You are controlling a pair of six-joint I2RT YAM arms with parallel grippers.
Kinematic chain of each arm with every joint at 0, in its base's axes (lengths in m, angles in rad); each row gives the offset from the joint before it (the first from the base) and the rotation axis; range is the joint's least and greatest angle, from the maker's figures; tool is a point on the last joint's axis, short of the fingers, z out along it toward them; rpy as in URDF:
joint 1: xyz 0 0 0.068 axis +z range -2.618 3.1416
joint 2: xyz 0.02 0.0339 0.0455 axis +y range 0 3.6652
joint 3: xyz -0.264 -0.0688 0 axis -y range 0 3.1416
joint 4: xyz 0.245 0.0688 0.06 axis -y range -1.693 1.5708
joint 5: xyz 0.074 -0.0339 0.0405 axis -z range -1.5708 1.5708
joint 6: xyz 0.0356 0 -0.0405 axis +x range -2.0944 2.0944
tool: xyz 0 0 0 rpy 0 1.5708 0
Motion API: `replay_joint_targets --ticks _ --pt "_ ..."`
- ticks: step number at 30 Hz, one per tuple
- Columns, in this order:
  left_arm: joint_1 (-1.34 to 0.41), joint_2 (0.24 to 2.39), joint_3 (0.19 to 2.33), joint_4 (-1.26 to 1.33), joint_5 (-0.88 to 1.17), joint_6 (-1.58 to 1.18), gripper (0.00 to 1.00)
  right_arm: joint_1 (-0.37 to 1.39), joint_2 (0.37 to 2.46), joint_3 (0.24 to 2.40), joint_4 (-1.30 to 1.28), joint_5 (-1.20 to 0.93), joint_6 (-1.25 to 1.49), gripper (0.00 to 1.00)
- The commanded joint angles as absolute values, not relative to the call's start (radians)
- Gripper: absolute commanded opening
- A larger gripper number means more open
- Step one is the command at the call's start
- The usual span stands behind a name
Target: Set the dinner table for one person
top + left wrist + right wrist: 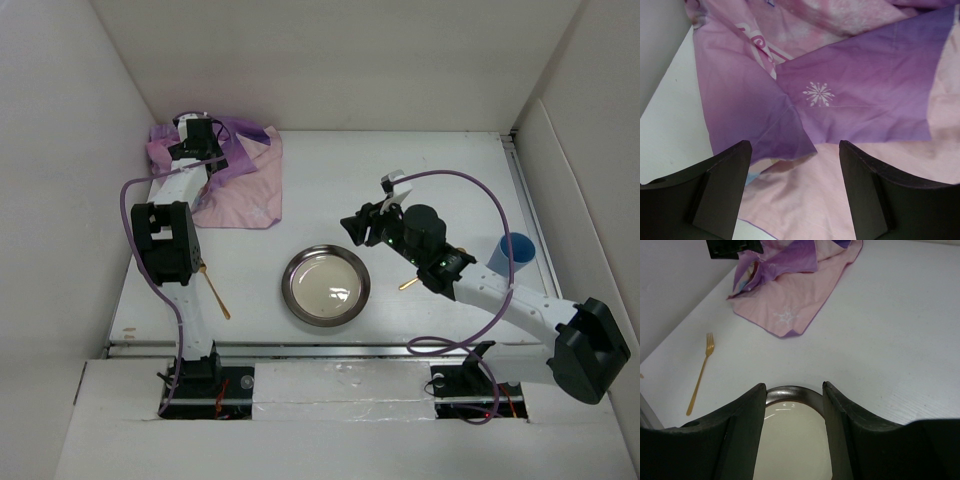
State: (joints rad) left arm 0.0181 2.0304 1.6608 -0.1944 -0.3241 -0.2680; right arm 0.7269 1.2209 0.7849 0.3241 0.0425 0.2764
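The white dinner table carries a round metal plate at the near middle. A gold fork lies to its left, and a blue cup stands at the right. My left gripper is at the back left, over the crumpled purple-pink cloth. In the left wrist view it is open and empty just above the cloth. My right gripper hovers behind and to the right of the plate. In the right wrist view it is open and empty, with the plate rim between the fingers.
A small gold piece shows under the right forearm; I cannot tell what it is. White walls close in the back and both sides. A metal rail runs along the near edge. The right wrist view also shows the fork and the cloth.
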Motion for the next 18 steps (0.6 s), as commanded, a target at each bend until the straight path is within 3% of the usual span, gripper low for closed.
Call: replay_joint_targets --ticks 1,7,10,15,18 --pt "0.034 2.019 1.804 -0.231 -0.358 -0.226 0.68 0.726 1.255 0.813 0.380 0.022 0.262 0.54" --pt "0.043 2.175 2.005 -0.340 -0.356 -0.207 0.68 0.735 1.298 0.837 0.362 0.015 0.258 0.55" --pt "0.043 2.242 2.057 -0.368 -0.335 -0.204 0.62 0.735 1.298 0.835 0.357 0.026 0.258 0.55" --pt "0.043 2.299 2.053 -0.406 -0.325 -0.207 0.49 0.735 1.308 0.839 0.363 0.035 0.258 0.55" --pt "0.043 2.254 1.987 -0.411 -0.315 -0.209 0.50 0.744 1.330 0.857 0.339 0.034 0.258 0.55"
